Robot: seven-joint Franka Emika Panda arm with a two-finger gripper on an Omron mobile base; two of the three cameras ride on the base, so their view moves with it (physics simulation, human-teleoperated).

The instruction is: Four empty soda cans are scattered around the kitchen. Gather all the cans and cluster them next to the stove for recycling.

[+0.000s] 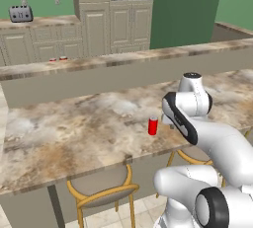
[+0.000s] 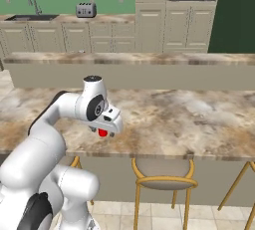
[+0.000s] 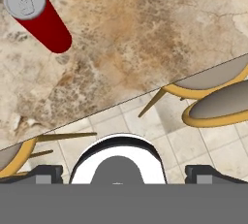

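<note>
Risk is seen beside the can [image 1: 153,126]: the hand [image 3: 124,175], fully open and empty, could topple it off the worktop [image 1: 74,133].

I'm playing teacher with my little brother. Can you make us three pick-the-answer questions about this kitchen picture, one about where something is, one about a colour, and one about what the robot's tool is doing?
1. Where is the can standing?
A. on the floor
B. on the stone counter
C. on a stool

2. What colour are the can's sides?
A. red
B. blue
C. green

3. What is the tool doing?
A. squeezing the can
B. holding a cup
C. open, holding nothing

Answers: B, the can stands upright on the counter near its front edge. A, its sides are red with a grey top. C, the hand view shows both fingertips far apart, the can off to one side.
</note>
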